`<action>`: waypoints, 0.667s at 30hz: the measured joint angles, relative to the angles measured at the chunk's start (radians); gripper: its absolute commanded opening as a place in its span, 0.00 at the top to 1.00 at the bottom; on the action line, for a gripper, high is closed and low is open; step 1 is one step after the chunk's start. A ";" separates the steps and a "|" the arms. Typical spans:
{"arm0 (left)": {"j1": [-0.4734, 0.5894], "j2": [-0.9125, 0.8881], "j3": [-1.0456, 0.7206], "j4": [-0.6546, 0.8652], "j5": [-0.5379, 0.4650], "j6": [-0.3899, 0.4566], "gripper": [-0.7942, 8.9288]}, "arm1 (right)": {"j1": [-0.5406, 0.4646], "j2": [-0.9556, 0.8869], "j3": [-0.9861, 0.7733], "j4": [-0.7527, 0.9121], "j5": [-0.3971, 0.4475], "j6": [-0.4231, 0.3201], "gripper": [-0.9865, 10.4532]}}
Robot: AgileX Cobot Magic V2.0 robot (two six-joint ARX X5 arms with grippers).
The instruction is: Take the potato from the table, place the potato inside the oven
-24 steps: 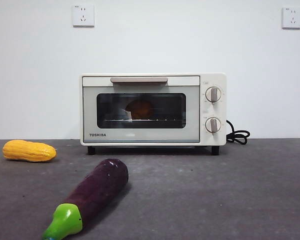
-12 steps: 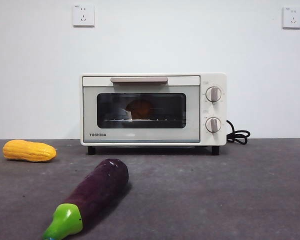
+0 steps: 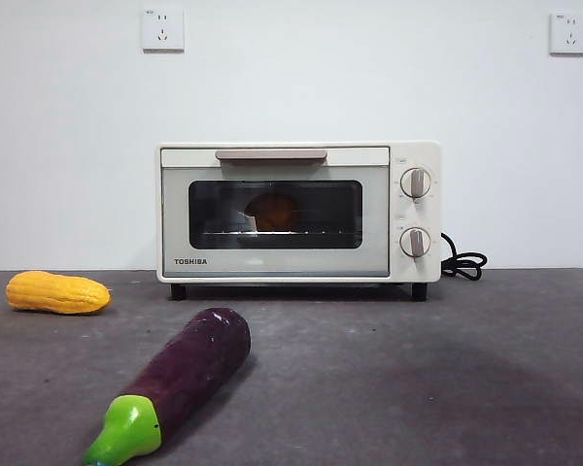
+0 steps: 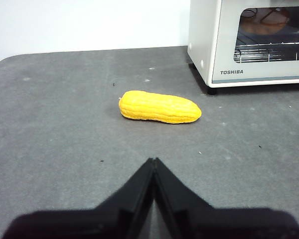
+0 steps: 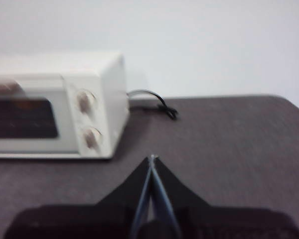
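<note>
Grey table (image 3: 447, 379) spreads wide, with a purple eggplant (image 3: 180, 379) lying nearest and a yellow corn cob (image 3: 56, 292) further back. Behind stands the cream oven (image 3: 296, 212), door closed; the round orange-brown potato (image 3: 272, 211) sits inside on the rack. Left gripper (image 4: 153, 160) and right gripper (image 5: 151, 158) hang pinched together, holding nothing.

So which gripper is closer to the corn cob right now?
Left. The left gripper, jaws shut, hangs over the table facing the corn cob. The right gripper, also shut, is off to the right, short of the oven and the cord.
</note>
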 measured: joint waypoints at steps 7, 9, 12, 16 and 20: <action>0.000 0.000 0.000 0.000 0.000 0.000 0.92 | -0.049 -0.137 -0.181 0.039 0.000 -0.001 0.91; 0.000 0.000 0.000 0.000 0.000 0.000 0.92 | -0.050 -0.173 -0.217 0.044 0.000 -0.001 0.91; 0.000 0.001 0.000 0.000 0.000 0.000 0.92 | -0.050 -0.210 -0.231 -0.021 0.000 -0.011 0.91; 0.000 0.001 0.000 0.001 0.000 0.000 0.92 | -0.050 -0.241 -0.232 -0.020 0.000 -0.031 0.91; 0.000 0.001 0.000 0.000 0.000 0.000 0.92 | -0.050 -0.246 -0.232 -0.022 0.000 -0.041 0.91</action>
